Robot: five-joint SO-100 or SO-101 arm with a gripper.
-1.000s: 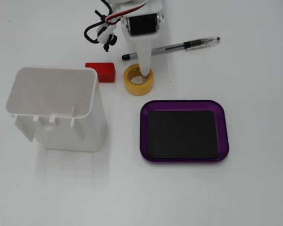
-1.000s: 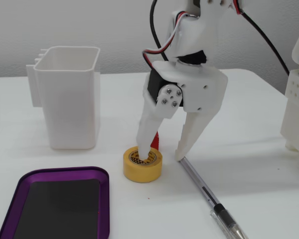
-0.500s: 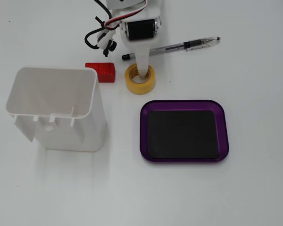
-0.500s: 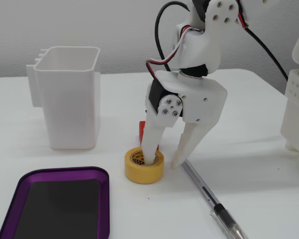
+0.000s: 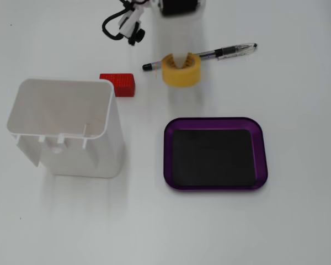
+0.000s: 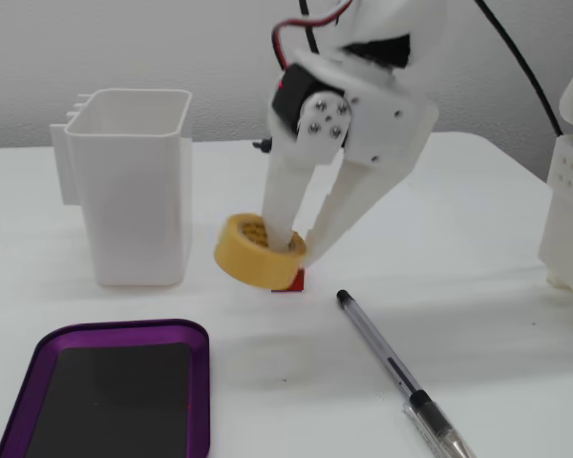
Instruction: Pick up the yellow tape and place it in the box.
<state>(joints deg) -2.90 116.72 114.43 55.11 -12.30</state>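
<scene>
The yellow tape (image 6: 251, 252) is a small ring held tilted just above the table; in a fixed view from above (image 5: 181, 72) it sits over the pen. My white gripper (image 6: 301, 250) is shut on it, one finger through the hole and one outside the rim. From above, the gripper (image 5: 181, 61) is washed out against the white table. The box, a shallow purple tray with black lining (image 5: 262, 152), lies empty; it also shows at the lower left of the side view (image 6: 199, 382).
A tall white container (image 5: 66, 127) (image 6: 134, 186) stands beside the tray. A red block (image 5: 117, 84) (image 6: 290, 281) lies near the tape. A pen (image 5: 226, 52) (image 6: 392, 367) lies on the table. A white robot part stands at the right edge.
</scene>
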